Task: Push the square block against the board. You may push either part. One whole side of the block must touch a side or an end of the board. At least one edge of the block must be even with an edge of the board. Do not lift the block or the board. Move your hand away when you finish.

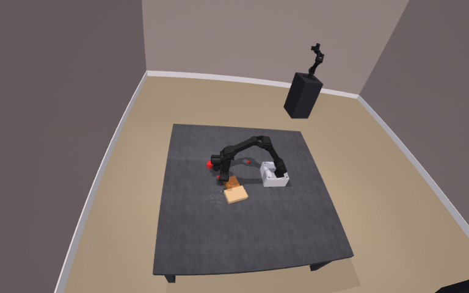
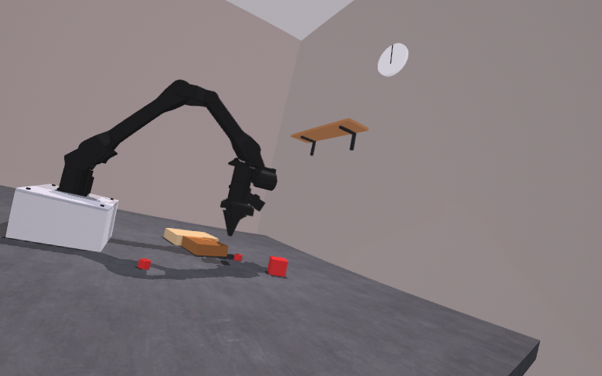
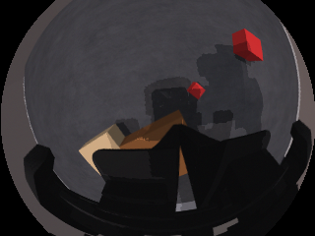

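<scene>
The orange-brown square block (image 1: 233,180) (image 2: 201,247) (image 3: 154,134) lies flat on the table. The pale tan board (image 1: 236,195) (image 2: 175,236) (image 3: 102,143) lies flat beside it, nearer the front in the top view. A side of the block appears to lie along the board's long side; I cannot tell whether it touches fully or whether any edges are even. My gripper (image 1: 224,179) (image 2: 230,234) (image 3: 179,128) is shut and empty. Its tips point down, raised above the table near the block's far end from the board. In the wrist view the fingers hide parts of both pieces.
A small red cube (image 1: 218,177) (image 2: 238,257) (image 3: 197,90) lies near the block's end. A larger red cube (image 1: 209,165) (image 2: 277,266) (image 3: 247,45) lies farther out. Another small red cube (image 1: 248,161) (image 2: 144,264) lies toward the arm's white base (image 1: 275,182) (image 2: 57,223).
</scene>
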`<action>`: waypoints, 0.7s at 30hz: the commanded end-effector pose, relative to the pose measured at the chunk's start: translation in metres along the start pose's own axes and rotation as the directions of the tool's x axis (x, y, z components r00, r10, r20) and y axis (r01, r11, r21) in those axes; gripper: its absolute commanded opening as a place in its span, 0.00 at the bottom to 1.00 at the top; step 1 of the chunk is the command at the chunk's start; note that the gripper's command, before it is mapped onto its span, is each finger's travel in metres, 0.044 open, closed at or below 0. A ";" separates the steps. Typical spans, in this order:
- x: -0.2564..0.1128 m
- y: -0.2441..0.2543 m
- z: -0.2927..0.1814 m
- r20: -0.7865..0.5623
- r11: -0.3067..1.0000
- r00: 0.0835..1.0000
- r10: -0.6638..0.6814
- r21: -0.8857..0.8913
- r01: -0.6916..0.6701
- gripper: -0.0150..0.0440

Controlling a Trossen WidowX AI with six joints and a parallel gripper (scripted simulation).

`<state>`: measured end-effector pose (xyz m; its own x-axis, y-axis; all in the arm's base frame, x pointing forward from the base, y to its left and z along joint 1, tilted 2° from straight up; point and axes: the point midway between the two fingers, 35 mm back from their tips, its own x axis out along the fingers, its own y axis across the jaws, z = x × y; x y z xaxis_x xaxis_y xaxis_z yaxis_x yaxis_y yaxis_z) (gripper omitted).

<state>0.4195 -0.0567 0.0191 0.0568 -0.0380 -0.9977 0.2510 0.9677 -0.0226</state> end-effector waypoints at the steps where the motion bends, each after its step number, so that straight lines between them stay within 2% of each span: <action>1: -0.001 0.019 0.004 -0.001 0.988 1.000 0.000 -0.155 0.000 0.25; 7: -0.001 0.044 0.006 -0.003 0.936 1.000 0.002 -0.351 -0.003 0.25; 13: -0.001 0.047 0.006 -0.004 0.928 1.000 0.002 -0.372 -0.003 0.25; 15: 0.011 0.048 0.007 -0.004 0.926 1.000 0.002 -0.377 -0.003 0.25; 18: 0.051 0.048 0.007 -0.004 0.920 1.000 0.002 -0.392 -0.003 0.25; 21: 0.054 0.048 0.007 -0.004 0.919 1.000 0.002 -0.394 -0.003 0.25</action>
<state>0.4433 -0.0137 -0.0180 0.0649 -0.0336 -0.9973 -0.1364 0.9898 -0.0422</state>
